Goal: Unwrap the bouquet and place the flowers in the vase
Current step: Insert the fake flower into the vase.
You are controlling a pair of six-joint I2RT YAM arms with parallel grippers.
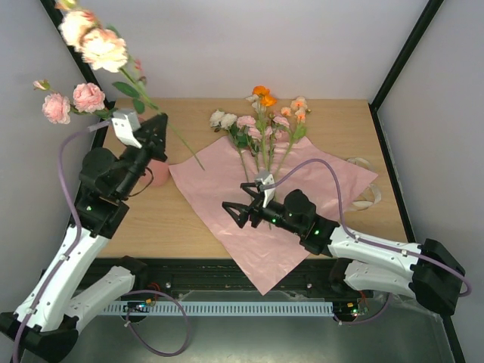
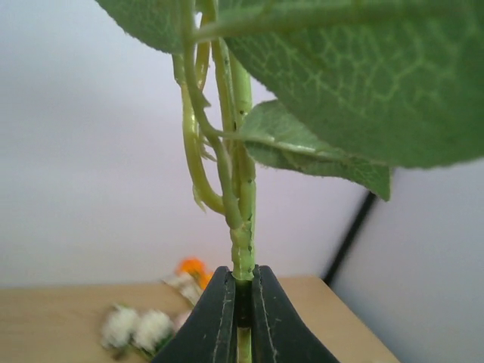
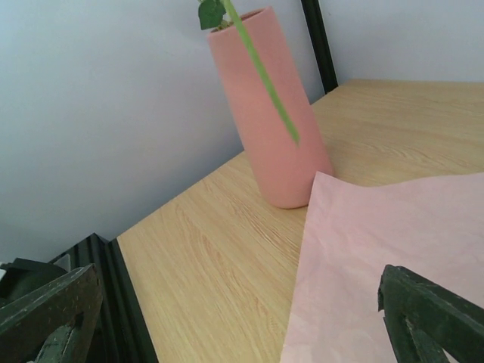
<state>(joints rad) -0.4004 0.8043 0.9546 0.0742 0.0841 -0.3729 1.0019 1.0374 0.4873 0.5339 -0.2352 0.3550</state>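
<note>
One long-stemmed flower [image 1: 94, 41] with cream-pink blooms is clamped in the left claw [image 2: 243, 276], whose fingers are pressed together on the green stem. This claw is raised above the vase [image 3: 272, 166]. In the right wrist view the lower stem slants across the front of the vase, with its cut end outside the mouth. Two pink blooms [image 1: 72, 102] lean out to the left of the vase. The arm hides whether their stems stand in it.

To the right of the vase lies the unfolded wrapping sheet [image 1: 219, 181], flat on the tabletop [image 1: 151, 223], with one corner just beside the vase's foot. The remaining flowers [image 1: 261, 125] rest on the sheet's far edge, well apart from the vase. The right claw [image 1: 233, 213] hangs low over the sheet, pointing toward the vase, its jaws wide apart and empty. A cream ribbon [image 1: 368, 189] lies past the sheet's side farthest from the vase.
</note>
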